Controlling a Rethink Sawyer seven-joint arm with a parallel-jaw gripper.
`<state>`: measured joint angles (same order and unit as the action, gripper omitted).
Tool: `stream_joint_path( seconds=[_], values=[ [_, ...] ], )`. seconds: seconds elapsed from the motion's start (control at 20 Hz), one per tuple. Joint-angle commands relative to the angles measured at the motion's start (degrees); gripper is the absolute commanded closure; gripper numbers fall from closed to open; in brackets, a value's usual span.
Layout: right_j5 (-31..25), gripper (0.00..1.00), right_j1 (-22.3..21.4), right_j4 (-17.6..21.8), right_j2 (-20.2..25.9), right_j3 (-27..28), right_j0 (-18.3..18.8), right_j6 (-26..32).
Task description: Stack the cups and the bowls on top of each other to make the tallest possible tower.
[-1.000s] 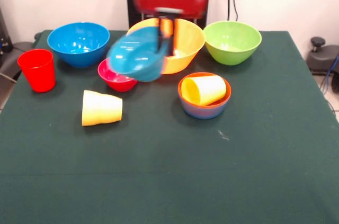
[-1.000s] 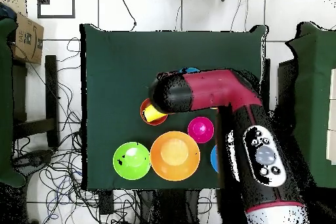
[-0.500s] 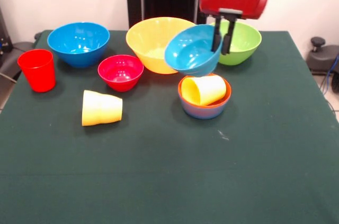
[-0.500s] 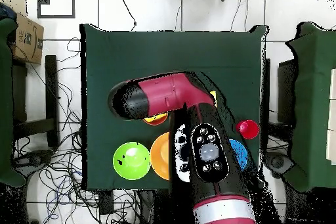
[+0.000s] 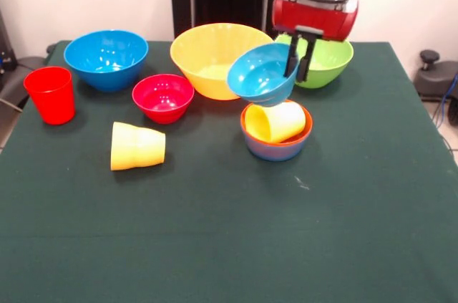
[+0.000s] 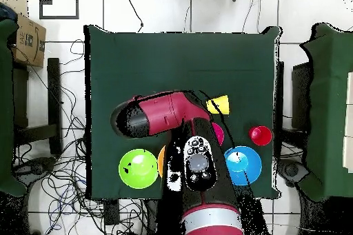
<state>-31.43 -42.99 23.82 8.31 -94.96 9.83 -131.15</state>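
- Green cloth covered the surface (image 5: 215, 246), which carried all the loose bowls and cups.
- The gripper (image 5: 298, 59) hung above the surface, its jaws clamped on the rim of the small light-blue bowl (image 5: 259, 75).
- That bowl was held tilted in the air, its opening turned toward the camera in the front view, just above the stacked pair below it.
- The stacked pair consisted of an orange-red bowl (image 5: 276, 143) nested in a blue bowl (image 5: 275, 152), with a yellow cup (image 5: 275, 121) lying on its side inside.
- The large yellow-orange bowl (image 5: 209, 56) and the lime green bowl (image 5: 325, 59) stood upright behind the held bowl.
- The medium blue bowl (image 5: 106, 58), the crimson bowl (image 5: 163, 97) and the red cup (image 5: 51, 94) stood upright, each apart from the others.
- A second yellow cup (image 5: 137, 146) lay on its side on the cloth.
- In the overhead view, the red arm (image 6: 165, 115) hid the held bowl and the stacked pair.
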Motion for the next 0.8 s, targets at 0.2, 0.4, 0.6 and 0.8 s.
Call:
stream_joint_path(
  seconds=[0.2, 0.4, 0.6, 0.8],
  values=[
    [5.40, 1.00, 8.99, -0.29, -6.47, 0.26, -3.88, -11.50],
    [6.46, 1.00, 11.32, -0.66, -8.52, 1.95, -5.21, -11.21],
    [8.52, 1.00, 13.90, -1.79, -9.78, 3.38, -6.08, -11.05],
    [8.94, 1.00, 15.41, -3.35, -11.23, 4.38, -7.91, -11.69]
  ],
)
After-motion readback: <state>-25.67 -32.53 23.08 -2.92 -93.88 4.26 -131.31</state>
